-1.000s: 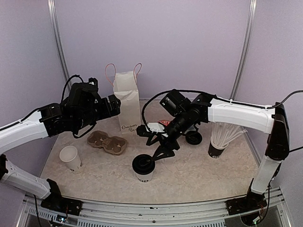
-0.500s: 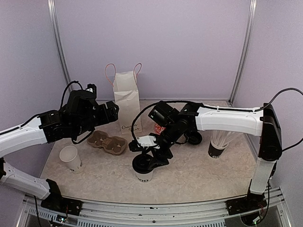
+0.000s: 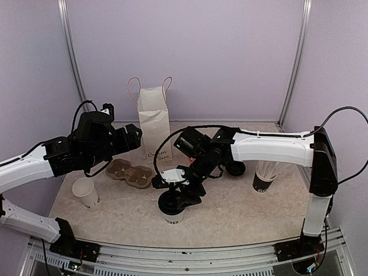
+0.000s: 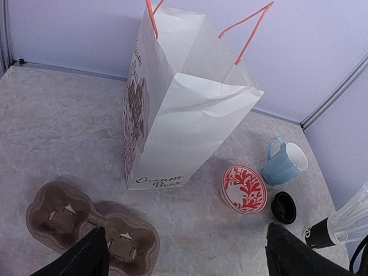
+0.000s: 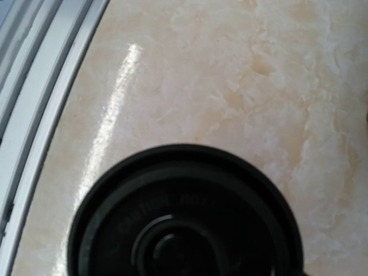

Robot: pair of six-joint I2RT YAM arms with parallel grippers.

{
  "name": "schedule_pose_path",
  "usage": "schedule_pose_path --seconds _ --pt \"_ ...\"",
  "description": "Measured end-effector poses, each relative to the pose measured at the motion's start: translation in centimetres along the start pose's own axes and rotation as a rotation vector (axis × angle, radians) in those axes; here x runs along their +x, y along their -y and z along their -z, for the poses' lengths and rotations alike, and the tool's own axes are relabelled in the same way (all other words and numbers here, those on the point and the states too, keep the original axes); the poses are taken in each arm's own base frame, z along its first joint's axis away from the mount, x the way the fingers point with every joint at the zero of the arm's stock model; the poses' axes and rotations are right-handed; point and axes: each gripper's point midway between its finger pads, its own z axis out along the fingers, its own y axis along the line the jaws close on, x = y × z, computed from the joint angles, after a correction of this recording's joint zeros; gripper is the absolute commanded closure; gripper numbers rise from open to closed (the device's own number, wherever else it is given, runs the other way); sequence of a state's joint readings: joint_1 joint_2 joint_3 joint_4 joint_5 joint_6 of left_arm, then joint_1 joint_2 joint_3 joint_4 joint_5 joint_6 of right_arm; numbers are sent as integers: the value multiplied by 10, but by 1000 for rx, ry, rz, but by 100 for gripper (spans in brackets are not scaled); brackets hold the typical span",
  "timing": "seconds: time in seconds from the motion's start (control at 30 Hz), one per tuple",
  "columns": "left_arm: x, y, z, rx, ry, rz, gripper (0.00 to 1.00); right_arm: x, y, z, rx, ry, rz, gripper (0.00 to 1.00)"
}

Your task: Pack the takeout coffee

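A white takeout coffee cup [image 3: 172,211] with a black lid [image 5: 184,221] stands near the table's front middle. My right gripper [image 3: 178,194] hangs just over it, jaws open and standing on either side of the lid; its fingers are out of the right wrist view, where the lid shows at the bottom. A second white cup [image 3: 86,192] stands open-topped at the front left, and a loose black lid [image 3: 234,168] lies by the mug. My left gripper [image 3: 125,141] hovers open and empty above the brown cup carrier [image 3: 131,172], its fingertips [image 4: 95,253] at the frame's bottom corners.
A white paper bag [image 3: 154,122] with red handles stands upright behind the carrier. A red-patterned disc [image 4: 244,188], a light blue mug [image 4: 283,163] and a dark cup of white straws [image 3: 264,172] sit on the right. Walls close in the back and sides.
My right gripper has come down and to the left, from beside the lidded cup to right over its lid. The left gripper has dropped slightly toward the carrier.
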State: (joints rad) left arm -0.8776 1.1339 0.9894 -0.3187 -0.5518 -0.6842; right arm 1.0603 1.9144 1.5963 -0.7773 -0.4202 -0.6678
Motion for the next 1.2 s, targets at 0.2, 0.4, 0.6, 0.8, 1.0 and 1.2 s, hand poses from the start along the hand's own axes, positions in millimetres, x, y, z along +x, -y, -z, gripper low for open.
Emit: schedule_pose_path --seconds 0.2,0.4,0.6,0.8,1.0,1.2 --pt "0 1 1 9 0 6 8 0 1 -2 6 -11 -2 24" --pt "-2 0 2 13 2 10 8 -2 3 -3 17 -31 -13 32" --pt "-3 -1 2 11 3 13 8 0 6 -1 32 -50 -36 32" --pt "-4 -3 1 7 5 15 8 14 19 11 56 -62 -97 32" --pt "-3 -2 1 11 1 15 8 40 53 40 137 -67 -197 32" --pt "-2 -1 1 16 -3 15 9 70 84 61 222 -93 -301 32"
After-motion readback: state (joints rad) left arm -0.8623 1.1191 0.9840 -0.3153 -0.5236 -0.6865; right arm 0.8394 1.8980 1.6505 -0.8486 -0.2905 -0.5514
